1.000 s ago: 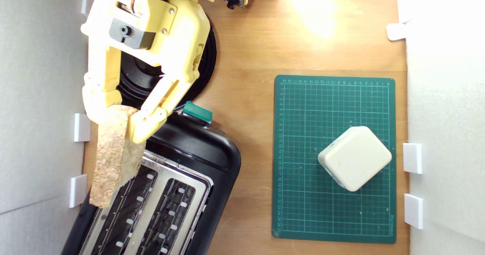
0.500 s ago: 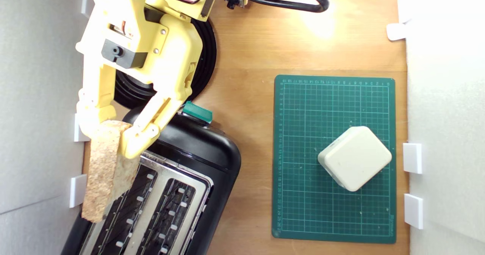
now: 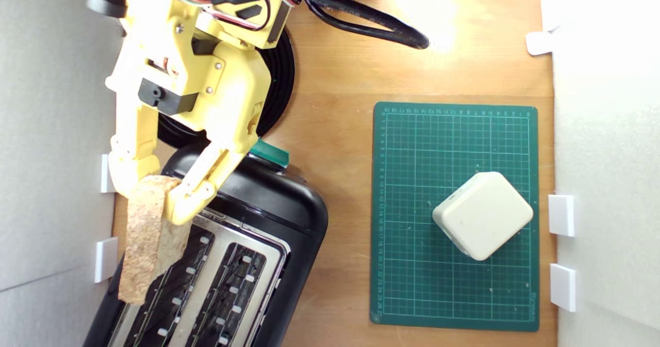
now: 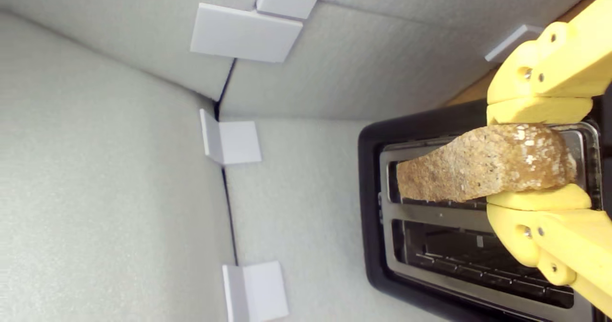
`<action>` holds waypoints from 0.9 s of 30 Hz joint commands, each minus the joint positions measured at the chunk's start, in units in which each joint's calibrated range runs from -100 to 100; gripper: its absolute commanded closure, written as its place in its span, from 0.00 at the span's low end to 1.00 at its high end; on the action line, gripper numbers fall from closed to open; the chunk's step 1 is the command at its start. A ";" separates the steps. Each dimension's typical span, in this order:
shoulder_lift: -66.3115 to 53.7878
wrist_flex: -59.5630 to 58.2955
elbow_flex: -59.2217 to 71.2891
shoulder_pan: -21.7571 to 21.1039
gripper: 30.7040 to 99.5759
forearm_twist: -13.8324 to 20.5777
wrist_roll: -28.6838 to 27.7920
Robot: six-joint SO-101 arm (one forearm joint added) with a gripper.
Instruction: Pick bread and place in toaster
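Observation:
My yellow gripper (image 3: 154,198) is shut on the bread (image 3: 146,238), a thin brown-crusted slab seen edge-on. The bread hangs over the toaster (image 3: 268,202), above the slot nearest the exterior view's left. The toaster is black with a silver two-slot top and a teal lever knob (image 3: 269,152). In the wrist view the bread (image 4: 478,169) is pinched between both yellow fingers, gripper (image 4: 538,155), and lies along the top of one slot of the toaster (image 4: 373,207); the second slot is empty.
A round black plate (image 3: 278,79) lies behind the arm. A green cutting mat (image 3: 412,208) carries a cream rounded block (image 3: 482,215). A white foam wall (image 3: 51,182) with clips stands close to the toaster on the exterior view's left.
The gripper with the bread has shifted slightly to the exterior view's right and lower in the picture, bringing the slab more over the toaster's left slot. The arm's cable has swung into view.

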 commanded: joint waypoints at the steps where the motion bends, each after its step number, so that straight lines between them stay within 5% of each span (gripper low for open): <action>1: -0.99 -2.25 -2.19 -1.11 0.55 0.52 0.28; 27: 2.83 -5.41 -2.47 -1.20 0.55 0.70 1.01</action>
